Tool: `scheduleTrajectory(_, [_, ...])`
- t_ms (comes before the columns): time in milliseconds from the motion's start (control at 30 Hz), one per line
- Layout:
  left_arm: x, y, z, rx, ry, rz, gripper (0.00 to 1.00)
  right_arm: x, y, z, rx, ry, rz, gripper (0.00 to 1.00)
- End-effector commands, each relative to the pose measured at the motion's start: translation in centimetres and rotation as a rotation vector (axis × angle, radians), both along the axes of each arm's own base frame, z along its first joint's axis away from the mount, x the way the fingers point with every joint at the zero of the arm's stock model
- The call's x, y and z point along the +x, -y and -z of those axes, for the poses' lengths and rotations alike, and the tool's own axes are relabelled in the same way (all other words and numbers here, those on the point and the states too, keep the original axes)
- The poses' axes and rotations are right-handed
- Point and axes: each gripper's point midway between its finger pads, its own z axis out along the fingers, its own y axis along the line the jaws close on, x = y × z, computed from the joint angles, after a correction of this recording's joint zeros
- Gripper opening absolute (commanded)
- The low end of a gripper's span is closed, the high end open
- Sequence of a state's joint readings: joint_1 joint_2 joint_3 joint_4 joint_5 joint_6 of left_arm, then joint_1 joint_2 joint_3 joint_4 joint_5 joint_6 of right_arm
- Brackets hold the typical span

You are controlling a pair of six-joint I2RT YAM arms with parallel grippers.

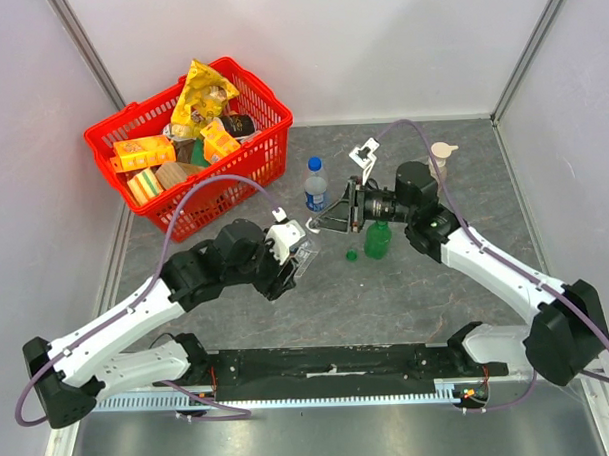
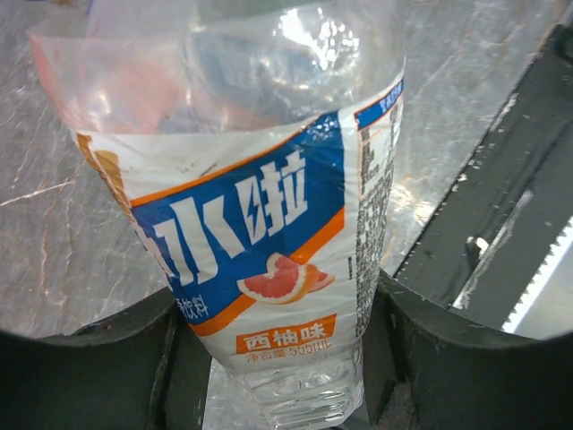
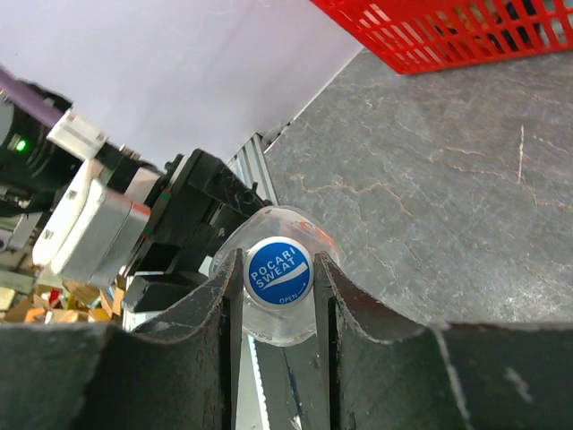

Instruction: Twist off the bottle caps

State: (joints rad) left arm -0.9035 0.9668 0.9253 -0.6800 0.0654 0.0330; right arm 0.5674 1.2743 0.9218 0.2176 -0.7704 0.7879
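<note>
The left tool [image 2: 282, 363] was clamped around the lower body of a clear bottle [image 2: 260, 206], held over the middle of the surface [image 1: 387, 295]. The bottle's label showed large white characters "水啦" on blue, a picture of cut grapefruit, and an orange box reading "西柚味". The smaller print was too fine to read.

The right tool [image 3: 276, 273] pinched that bottle's blue cap [image 3: 277, 270] between both fingers. The cap top read "POCARI SWEAT" and "OPEN".

A loose green cap [image 1: 351, 254] lay on the surface just beside the green bottle [image 1: 377, 239]. Nearer the far edge stood a blue-labelled bottle [image 1: 316, 193] with a second blue cap [image 1: 315, 165] on its neck.

A red basket [image 1: 252, 165] of snack packets sat at the far left corner. A beige pump dispenser [image 1: 442, 158] stood toward the far right corner.
</note>
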Motion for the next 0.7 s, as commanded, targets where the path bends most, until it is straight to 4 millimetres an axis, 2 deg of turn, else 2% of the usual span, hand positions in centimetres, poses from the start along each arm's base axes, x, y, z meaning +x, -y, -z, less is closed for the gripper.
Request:
scheduleTrajectory(0, [-1.6, 3.2, -4.2, -0.179, 0.007, 0.162, 0.30, -2.9, 0.2, -2.5, 0.063, 0.126, -0.121, 0.00])
scheduleTrajectory(267, [-4.2, 4.4, -6.9, -0.314, -0.003, 0.306, 0.27, -5.6, 1.1, -4.6, 0.103, 0.254, -0.214, 0.00])
scheduleTrajectory(433, [-6.9, 5.1, -9.4, -0.421, -0.012, 0.455, 0.27, -7.6, 1.8, -6.1, 0.142, 0.355, -0.284, 0.00])
scheduleTrajectory(667, [-9.6, 5.9, -12.0, -0.540, -0.038, 0.615, 0.22, -11.2, 3.1, -9.8, 0.255, 0.539, -0.361, 0.00])
